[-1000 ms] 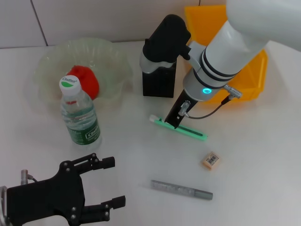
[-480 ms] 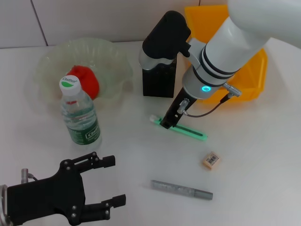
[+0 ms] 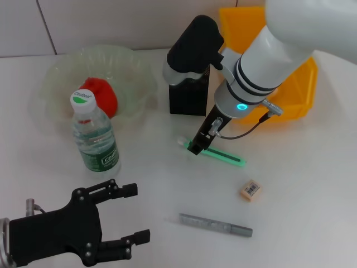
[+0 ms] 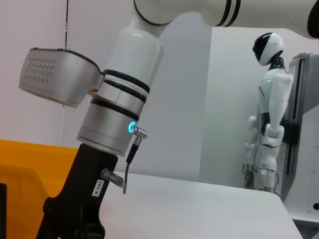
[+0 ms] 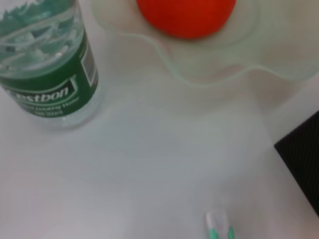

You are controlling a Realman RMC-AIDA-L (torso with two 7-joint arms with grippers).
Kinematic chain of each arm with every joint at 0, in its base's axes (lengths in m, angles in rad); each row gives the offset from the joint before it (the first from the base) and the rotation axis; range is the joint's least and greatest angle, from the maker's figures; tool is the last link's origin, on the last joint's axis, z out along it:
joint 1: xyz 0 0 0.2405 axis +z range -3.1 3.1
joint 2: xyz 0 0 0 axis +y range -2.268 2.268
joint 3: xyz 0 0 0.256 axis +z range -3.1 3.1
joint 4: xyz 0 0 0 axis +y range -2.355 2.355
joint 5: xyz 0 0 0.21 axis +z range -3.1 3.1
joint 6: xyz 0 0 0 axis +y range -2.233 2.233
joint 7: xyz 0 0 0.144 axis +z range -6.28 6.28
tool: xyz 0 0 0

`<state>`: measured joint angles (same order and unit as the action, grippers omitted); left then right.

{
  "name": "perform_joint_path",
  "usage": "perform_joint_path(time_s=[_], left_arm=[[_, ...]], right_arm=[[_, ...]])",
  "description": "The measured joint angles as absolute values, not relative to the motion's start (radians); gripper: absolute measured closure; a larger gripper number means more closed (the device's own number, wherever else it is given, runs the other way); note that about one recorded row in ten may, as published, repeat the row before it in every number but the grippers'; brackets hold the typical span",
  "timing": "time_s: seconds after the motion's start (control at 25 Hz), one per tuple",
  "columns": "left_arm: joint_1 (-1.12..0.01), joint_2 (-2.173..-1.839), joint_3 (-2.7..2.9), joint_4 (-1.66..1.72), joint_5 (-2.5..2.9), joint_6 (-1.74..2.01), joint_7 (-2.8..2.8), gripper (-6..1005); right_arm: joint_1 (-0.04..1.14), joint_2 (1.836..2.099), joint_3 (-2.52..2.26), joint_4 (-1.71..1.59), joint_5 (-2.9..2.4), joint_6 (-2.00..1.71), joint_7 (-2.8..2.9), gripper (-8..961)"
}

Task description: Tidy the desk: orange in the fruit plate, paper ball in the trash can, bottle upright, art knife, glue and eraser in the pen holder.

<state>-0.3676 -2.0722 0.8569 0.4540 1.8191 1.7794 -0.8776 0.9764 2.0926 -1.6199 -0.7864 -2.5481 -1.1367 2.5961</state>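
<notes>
Down at the knife (image 3: 213, 153), near its white-tipped end, sits the right claw (image 3: 196, 147); its black tip hides that part of the mint-green body, and its fingers are apart, not clamped on the knife. Straight behind this claw stands the black mesh holder (image 3: 188, 99), partly covered by the arm's dark wrist housing. Behind the arm, on its right, is the yellow-orange trash can (image 3: 290, 95). Nearer the robot than the claw lies the eraser (image 3: 250, 190), off to its right, and nearer still the grey glue stick (image 3: 215, 224) lies flat on the white table (image 3: 301, 184). To the claw's left the bottle (image 3: 93, 134) stands upright, white cap on top. Beyond the bottle, the orange (image 3: 102, 96) rests inside the pale-green plate (image 3: 134, 70).

From the right wrist, the knife's white and green tip (image 5: 218, 225) shows on the bare table, with the bottle's green label (image 5: 47, 84), the orange (image 5: 185, 15) and the plate's wavy rim (image 5: 209, 79) past it.

Close to the robot's body hangs the left claw (image 3: 125, 215), fingers (image 3: 120, 191) spread apart, gripping nothing, well apart from the bottle in front of it.
</notes>
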Motion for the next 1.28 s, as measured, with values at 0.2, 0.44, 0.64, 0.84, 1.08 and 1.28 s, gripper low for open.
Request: perform_joint_path(time_s=[0.2, 0.44, 0.64, 0.84, 1.08, 1.28], left_arm=[[-0.369, -2.072, 0.856, 0.454, 1.819, 1.779, -0.878, 184], [-0.371, -2.072, 0.857, 0.454, 1.818, 1.779, -0.878, 184], [-0.371, -2.072, 0.857, 0.454, 1.818, 1.779, -0.879, 184], [-0.371, -2.072, 0.860, 0.454, 1.818, 1.779, -0.881, 184], [-0.371, -2.072, 0.861, 0.454, 1.818, 1.779, -0.881, 184], [-0.371, -2.072, 0.861, 0.454, 1.818, 1.779, -0.881, 184]], right_arm=[[0.996, 2.093, -1.635, -0.752, -2.548, -1.134, 2.600, 429], [1.008, 2.092, -1.635, -0.729, -2.548, -1.132, 2.600, 430], [1.010, 2.092, -1.635, -0.727, -2.548, -1.132, 2.602, 429], [1.014, 2.092, -1.635, -0.712, -2.548, -1.133, 2.602, 457], [1.014, 2.092, -1.635, -0.710, -2.548, -1.133, 2.602, 506], [1.015, 2.092, -1.635, -0.712, -2.548, -1.138, 2.602, 545]])
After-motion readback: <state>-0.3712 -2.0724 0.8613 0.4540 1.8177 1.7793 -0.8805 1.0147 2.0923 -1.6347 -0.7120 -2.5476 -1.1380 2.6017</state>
